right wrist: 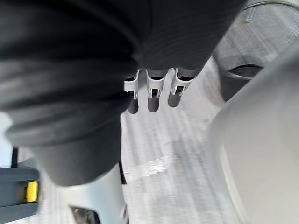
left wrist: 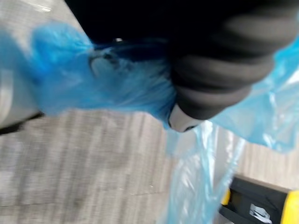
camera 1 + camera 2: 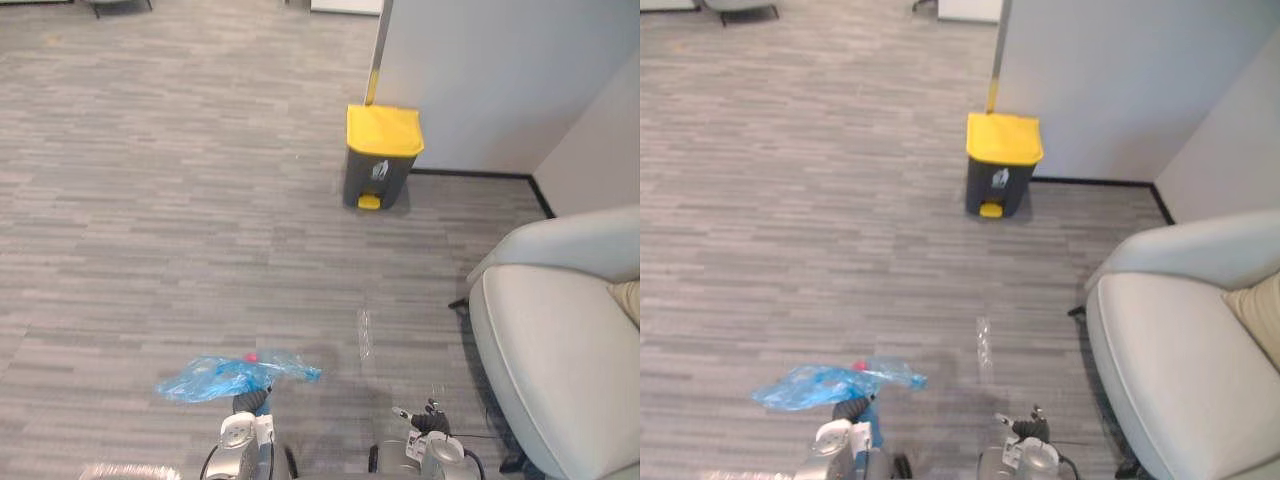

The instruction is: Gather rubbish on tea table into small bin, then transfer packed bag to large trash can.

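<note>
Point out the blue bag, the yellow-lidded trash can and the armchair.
blue bag (image 3: pixel 225 378): left eye view, middle of the crumpled plastic.
trash can (image 3: pixel 383 130): left eye view, centre of its yellow lid.
armchair (image 3: pixel 560 350): left eye view, on the pale seat cushion.

Pale armchair (image 3: pixel 560 350), beige cushion (image 3: pixel 628 298), grey carpet (image 3: pixel 150 200), white partition (image 3: pixel 500 70)

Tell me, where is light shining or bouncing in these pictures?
Left eye view: a pale shiny streak on the floor, right of the blue bag, nearer than the yellow-lidded bin. Left wrist view: light glows through the bag's thin plastic. Right wrist view: a bright patch on the floor.
</note>
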Motion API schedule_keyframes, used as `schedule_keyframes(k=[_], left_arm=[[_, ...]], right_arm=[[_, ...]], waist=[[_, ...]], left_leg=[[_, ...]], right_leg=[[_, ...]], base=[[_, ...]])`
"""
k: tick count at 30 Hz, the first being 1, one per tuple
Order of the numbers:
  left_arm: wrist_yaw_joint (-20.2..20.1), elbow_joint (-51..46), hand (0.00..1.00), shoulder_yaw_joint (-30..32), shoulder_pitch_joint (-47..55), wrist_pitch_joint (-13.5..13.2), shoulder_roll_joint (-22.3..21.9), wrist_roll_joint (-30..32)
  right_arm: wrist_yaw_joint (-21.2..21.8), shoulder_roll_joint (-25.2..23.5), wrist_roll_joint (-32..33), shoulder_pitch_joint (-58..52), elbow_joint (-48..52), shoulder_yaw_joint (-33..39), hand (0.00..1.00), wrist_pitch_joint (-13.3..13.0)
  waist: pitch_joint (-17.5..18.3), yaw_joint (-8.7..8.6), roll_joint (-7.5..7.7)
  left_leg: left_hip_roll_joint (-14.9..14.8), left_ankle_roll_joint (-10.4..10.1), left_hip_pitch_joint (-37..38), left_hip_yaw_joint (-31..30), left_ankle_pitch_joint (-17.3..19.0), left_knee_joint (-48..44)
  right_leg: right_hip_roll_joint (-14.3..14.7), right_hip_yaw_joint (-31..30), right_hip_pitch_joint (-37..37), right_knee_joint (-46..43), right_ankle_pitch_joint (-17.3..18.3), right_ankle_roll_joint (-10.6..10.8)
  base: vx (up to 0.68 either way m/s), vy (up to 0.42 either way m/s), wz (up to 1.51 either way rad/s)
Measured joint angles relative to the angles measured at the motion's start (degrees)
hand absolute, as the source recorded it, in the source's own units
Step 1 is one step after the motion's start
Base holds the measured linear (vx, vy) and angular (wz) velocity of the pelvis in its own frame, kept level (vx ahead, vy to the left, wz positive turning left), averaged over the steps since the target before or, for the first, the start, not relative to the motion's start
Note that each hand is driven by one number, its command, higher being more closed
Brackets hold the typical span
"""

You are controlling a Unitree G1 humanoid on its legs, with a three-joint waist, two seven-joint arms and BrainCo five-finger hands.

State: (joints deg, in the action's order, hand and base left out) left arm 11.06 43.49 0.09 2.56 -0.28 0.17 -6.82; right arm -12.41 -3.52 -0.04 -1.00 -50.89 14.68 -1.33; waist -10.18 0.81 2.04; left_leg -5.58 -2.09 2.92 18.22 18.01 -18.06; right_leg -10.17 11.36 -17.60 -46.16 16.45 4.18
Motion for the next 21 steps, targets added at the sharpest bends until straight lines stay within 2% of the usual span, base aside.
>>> schedule_keyframes(k=[2,3,4,5,7,8,9,11,13,14,16,17,18,19,20,21], left_arm=[[0.03,2.21,1.0,-0.01,-0.83,0.04,0.68,0.01],[0.01,2.93,1.0,-0.1,-1.08,0.03,1.38,0.01],[0.07,4.06,1.0,0.0,-1.79,0.05,1.68,0.02],[0.01,4.73,1.0,0.0,-2.14,0.08,1.21,0.11],[0.02,4.27,1.0,0.02,-2.06,-0.01,0.53,0.12],[0.0,3.9,1.0,0.09,-2.03,-0.01,0.34,0.11],[-0.04,2.61,1.0,0.33,-1.61,0.0,0.05,0.08],[-0.16,-0.24,1.0,0.75,-0.06,-0.39,-1.07,0.07],[-0.21,-1.51,1.0,0.71,0.34,-0.53,-1.93,0.04],[-0.21,-1.91,1.0,0.71,0.34,-0.53,-2.13,0.04],[-0.2,-1.9,1.0,0.72,0.33,-0.52,-2.17,0.04],[-0.2,-1.86,1.0,0.73,0.34,-0.5,-2.19,0.06],[-0.19,-1.76,1.0,0.7,0.46,-0.47,-2.49,0.09],[-0.15,-1.49,1.0,0.68,0.39,-0.49,-2.64,0.1],[-0.07,-0.5,1.0,0.57,0.36,-0.51,-1.76,0.11],[-0.07,0.15,1.0,0.51,-0.05,-0.5,-1.17,0.13]], right_arm=[[0.01,0.03,-0.01,1.17,-0.56,0.4,0.0,-0.13],[0.0,0.19,-0.01,1.72,-1.72,0.41,0.0,-0.21],[0.03,0.93,-0.01,2.06,-2.22,0.77,0.0,-0.22],[0.02,1.95,-0.02,2.76,-3.1,0.97,0.0,-0.31],[-0.01,2.49,0.06,2.98,-4.09,2.22,0.0,-0.06],[-0.05,2.56,0.0,2.93,-3.99,2.31,0.0,0.01],[-0.05,2.48,0.02,2.62,-3.98,1.76,0.0,0.16],[-0.15,1.95,0.03,2.27,-3.91,0.07,0.0,0.32],[-0.23,1.2,0.04,2.62,-3.85,-0.66,0.0,0.33],[-0.26,0.97,0.05,2.86,-3.78,-1.0,0.0,0.33],[-0.65,0.65,0.07,3.23,-3.78,-0.73,0.0,0.35],[-1.02,0.73,0.06,2.92,-3.78,-0.37,0.0,0.36],[-1.26,1.17,0.06,2.12,-3.79,0.39,0.0,0.36],[-1.31,1.63,0.05,1.67,-4.1,0.77,0.0,0.38],[-1.27,1.01,0.04,1.18,-4.6,0.75,0.0,0.62],[-1.29,0.72,0.02,1.09,-4.64,0.87,0.0,0.66]], waist=[[-0.11,-1.14,-0.21],[0.01,-1.51,0.02],[-0.03,-1.7,-0.45],[0.01,-1.25,-2.24],[-0.23,-1.09,-3.63],[-0.49,-1.41,-4.11],[-0.57,-1.35,-4.18],[-0.94,-0.27,-3.9],[-1.29,0.39,-3.16],[-1.51,0.79,-2.78],[-1.69,1.65,-2.54],[-1.79,1.99,-2.41],[-1.41,1.98,-3.07],[-1.28,2.04,-3.26],[-0.29,2.06,-1.05],[-0.05,1.75,-0.16]], left_leg=[[-0.12,-0.64,2.99,-0.05,-0.07,3.33],[0.16,-1.41,4.48,-0.36,-0.04,4.84],[0.04,-2.62,5.54,-2.39,0.51,5.3],[-1.45,-3.93,6.16,-4.26,-0.35,4.65],[-2.75,-5.11,5.96,-6.74,-2.49,0.25],[-3.73,-5.41,3.86,-8.15,-3.58,-6.65],[-5.09,-5.66,0.11,-9.74,-6.72,-17.27],[-7.94,-5.5,-6.98,-9.76,-5.51,-33.58],[-8.2,-4.24,-12.19,-8.32,-3.66,-37.01],[-8.26,-3.26,-15.35,-6.89,-2.84,-34.46],[-7.38,-3.13,-17.52,-6.07,-2.92,-24.04],[-5.66,-2.24,-18.14,-6.63,-4.27,-14.67],[-3.67,-2.26,-17.74,-8.86,-8.46,-3.73],[-2.69,-2.91,-17.31,-11.27,-15.24,-0.71],[0.32,-1.48,-16.37,-10.32,-13.6,0.73],[1.37,-0.92,-16.3,-9.7,-12.55,0.65]], right_leg=[[1.8,3.23,-2.45,11.24,-1.84,-1.74],[3.39,3.23,-2.0,20.44,-6.5,-2.46],[4.67,2.85,-1.12,21.58,-12.05,-6.69],[5.65,3.72,-0.18,21.29,-10.97,-7.37],[6.45,4.73,2.73,21.57,-7.89,-7.47],[7.04,5.45,5.54,23.03,-6.97,-7.61],[7.83,5.75,8.9,25.38,-6.48,-7.78],[9.3,4.75,15.44,30.05,-6.13,-8.34],[9.44,3.32,19.92,33.65,-6.0,-8.32],[9.24,2.26,21.9,35.43,-5.91,-8.13],[8.6,1.61,23.65,36.8,-5.7,-7.66],[7.63,1.0,24.58,36.82,-4.64,-5.85],[7.22,0.61,25.57,36.83,-3.49,-3.95],[7.17,-0.25,25.78,36.77,-2.56,-2.48],[4.82,-1.98,25.95,37.04,-2.1,-1.76],[3.57,-2.68,25.91,36.78,-1.89,-1.42]], base=[[0.44,-0.095,0.14],[0.5,-0.125,0.28],[0.52,-0.106,0.23],[0.63,-0.151,0.15],[0.56,-0.195,0.13],[0.48,-0.201,0.23],[0.45,-0.141,0.09],[0.47,-0.083,-0.21],[0.36,-0.003,-0.41],[0.33,0.043,-0.48],[0.32,0.126,-0.46],[0.4,0.236,-0.31],[0.36,0.255,-0.25],[0.37,0.277,-0.12],[0.39,0.268,-0.01],[0.37,0.235,0.02]])
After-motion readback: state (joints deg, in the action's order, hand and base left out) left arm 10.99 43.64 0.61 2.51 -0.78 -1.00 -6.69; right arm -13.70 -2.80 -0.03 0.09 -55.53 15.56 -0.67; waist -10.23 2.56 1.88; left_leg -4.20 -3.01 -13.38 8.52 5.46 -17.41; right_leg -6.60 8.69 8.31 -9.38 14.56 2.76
